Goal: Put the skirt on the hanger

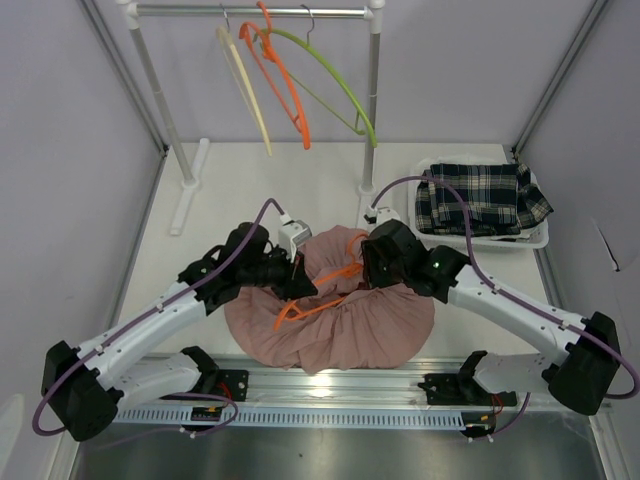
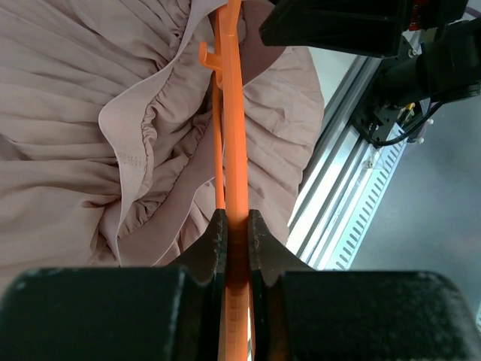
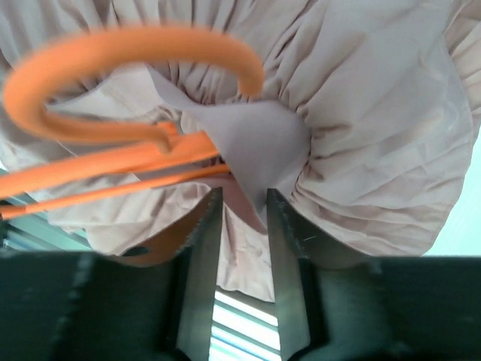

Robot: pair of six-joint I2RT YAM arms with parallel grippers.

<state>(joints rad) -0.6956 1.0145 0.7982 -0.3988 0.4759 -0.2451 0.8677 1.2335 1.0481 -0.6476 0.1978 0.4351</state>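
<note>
A pink pleated skirt (image 1: 345,325) lies bunched at the table's near middle. An orange hanger (image 1: 325,303) lies on it, its hook toward the right arm. My left gripper (image 1: 298,275) is shut on the hanger's arm (image 2: 233,113), just above the skirt's elastic waistband (image 2: 143,143). My right gripper (image 1: 368,262) hovers over the skirt's top edge. In the right wrist view its fingers (image 3: 240,201) stand a little apart, with a raised flap of the waistband (image 3: 255,143) reaching between them and touching the right finger. The hanger's hook (image 3: 113,45) curves just beyond.
A clothes rack (image 1: 255,12) at the back holds a cream hanger (image 1: 245,85), an orange one (image 1: 285,80) and a green one (image 1: 335,75). A white basket (image 1: 535,238) with a plaid garment (image 1: 480,195) sits at the right. A metal rail (image 1: 330,385) runs along the near edge.
</note>
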